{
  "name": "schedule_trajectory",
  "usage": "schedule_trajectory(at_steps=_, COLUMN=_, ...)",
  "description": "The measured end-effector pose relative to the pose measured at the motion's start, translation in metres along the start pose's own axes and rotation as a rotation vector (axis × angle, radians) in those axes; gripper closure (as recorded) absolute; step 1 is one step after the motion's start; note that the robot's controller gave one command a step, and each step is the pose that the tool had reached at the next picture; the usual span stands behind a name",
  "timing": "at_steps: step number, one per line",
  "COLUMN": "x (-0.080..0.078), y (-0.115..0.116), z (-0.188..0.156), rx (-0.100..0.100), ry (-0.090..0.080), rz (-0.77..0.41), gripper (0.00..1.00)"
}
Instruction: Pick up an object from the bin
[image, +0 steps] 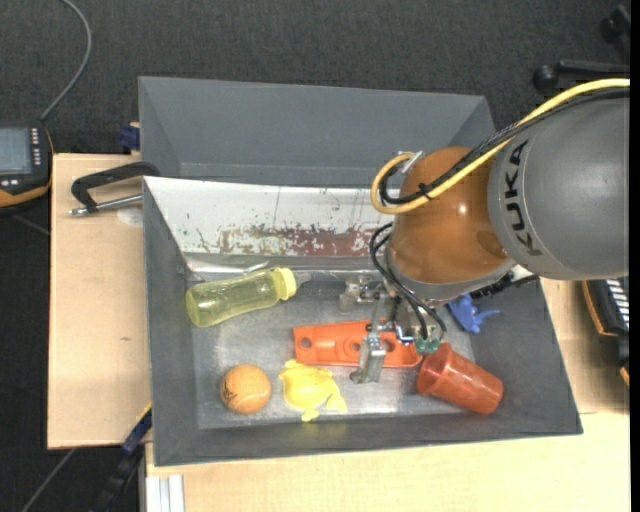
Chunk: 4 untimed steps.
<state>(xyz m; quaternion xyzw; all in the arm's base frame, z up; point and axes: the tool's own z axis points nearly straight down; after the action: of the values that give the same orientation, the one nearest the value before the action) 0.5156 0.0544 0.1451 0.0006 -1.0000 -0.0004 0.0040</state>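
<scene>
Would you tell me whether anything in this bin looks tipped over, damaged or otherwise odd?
The red cup lies tipped on its side at the right of the bin, and the yellow bottle lies flat at the left. Reddish-brown speckles mark the bin's back wall, like rust or scuffing. Nothing looks spilled.

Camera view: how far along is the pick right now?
Done: the gripper is down inside the bin, over the flat orange piece mid-floor. In hand: no lift; that piece lies flat on the floor, grip unclear. Left: gripping and lifting it. The red cup and yellow bottle lie untouched.
</scene>
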Motion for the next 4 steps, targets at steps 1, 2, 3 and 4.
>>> schedule_trajectory(at_steps=1, x=-0.001, y=0.000, z=-0.004, rx=-0.001, ry=-0.007, rz=0.001, gripper=0.00)
schedule_trajectory(at_steps=2, x=-0.004, y=-0.005, z=0.023, rx=-0.002, ry=-0.013, rz=0.073, gripper=0.00)
schedule_trajectory(at_steps=3, x=-0.024, y=-0.007, z=0.074, rx=-0.002, ry=-0.011, rz=0.056, gripper=1.00)
schedule_trajectory(at_steps=4, x=-0.024, y=-0.007, z=0.074, rx=-0.002, ry=-0.011, rz=0.056, gripper=1.00)
